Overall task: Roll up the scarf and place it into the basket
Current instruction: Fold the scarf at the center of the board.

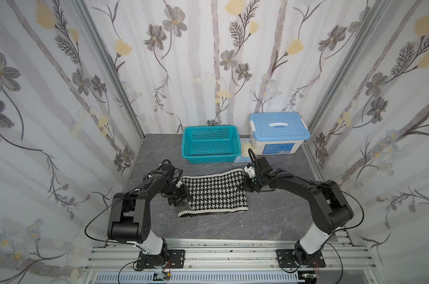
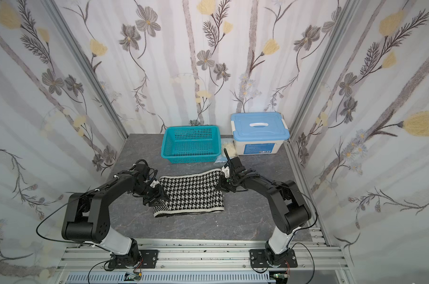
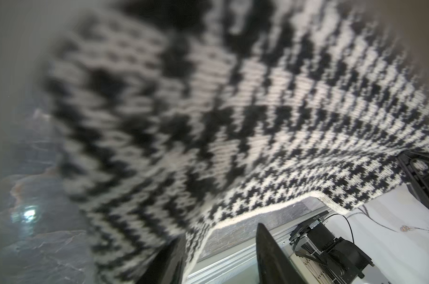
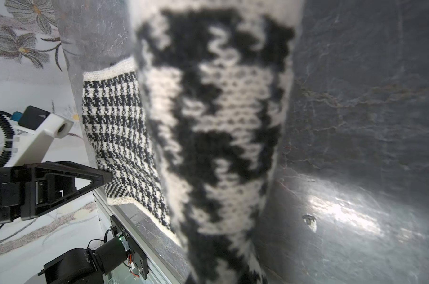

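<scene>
The black-and-white scarf (image 1: 216, 191) (image 2: 191, 194) lies folded mid-table, houndstooth side up, with herringbone showing at its front left corner. My left gripper (image 1: 182, 199) (image 2: 158, 198) is at the scarf's left edge. In the left wrist view it (image 3: 219, 231) is open, and the scarf (image 3: 233, 110) hem rests against one finger (image 3: 169, 260). My right gripper (image 1: 248, 184) (image 2: 223, 184) is shut on the scarf's far right corner, which is raised. In the right wrist view the scarf (image 4: 221, 123) hides the fingers. The teal basket (image 1: 211, 158) (image 2: 191, 158) stands empty behind the scarf.
A white box with a light blue lid (image 1: 278, 134) stands at the back right, with a pale yellow cloth lump (image 1: 245, 148) between it and the basket. Flowered curtains close in three sides. The aluminium rail (image 1: 221, 255) with both arm bases runs along the front.
</scene>
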Controlling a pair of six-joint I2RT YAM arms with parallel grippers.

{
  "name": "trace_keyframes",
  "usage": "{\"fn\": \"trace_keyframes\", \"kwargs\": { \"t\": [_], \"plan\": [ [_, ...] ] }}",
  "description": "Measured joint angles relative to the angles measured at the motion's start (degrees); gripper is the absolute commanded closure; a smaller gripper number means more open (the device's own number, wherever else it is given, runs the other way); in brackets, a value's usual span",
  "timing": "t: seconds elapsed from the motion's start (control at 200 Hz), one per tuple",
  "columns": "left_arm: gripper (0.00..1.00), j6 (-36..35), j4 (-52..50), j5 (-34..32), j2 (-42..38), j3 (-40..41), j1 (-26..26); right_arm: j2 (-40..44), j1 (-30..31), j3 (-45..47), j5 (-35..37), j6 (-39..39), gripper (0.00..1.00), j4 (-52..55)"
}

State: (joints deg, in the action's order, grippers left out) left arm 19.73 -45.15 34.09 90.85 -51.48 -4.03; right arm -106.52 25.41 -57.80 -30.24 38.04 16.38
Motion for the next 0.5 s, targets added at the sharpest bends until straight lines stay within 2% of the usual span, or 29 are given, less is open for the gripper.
{"fn": "trace_keyframes", "kwargs": {
  "t": [0.165, 0.255, 0.5],
  "plan": [
    [0.53, 0.0, 2.3, -0.8, 5.0, 1.2, 0.0, 1.2, -1.7, 2.2, 0.0, -0.1, 1.00, 0.0],
    [0.52, 0.2, 2.0, -0.5, 5.2, -0.2, -0.2, 1.2, -2.2, 2.1, -0.1, -0.9, 1.00, 0.3],
    [0.50, 0.2, -2.2, 0.9, -0.7, -14.6, -0.5, 1.1, -2.2, 0.8, 0.0, -3.1, 1.00, 2.6]
  ]
}}
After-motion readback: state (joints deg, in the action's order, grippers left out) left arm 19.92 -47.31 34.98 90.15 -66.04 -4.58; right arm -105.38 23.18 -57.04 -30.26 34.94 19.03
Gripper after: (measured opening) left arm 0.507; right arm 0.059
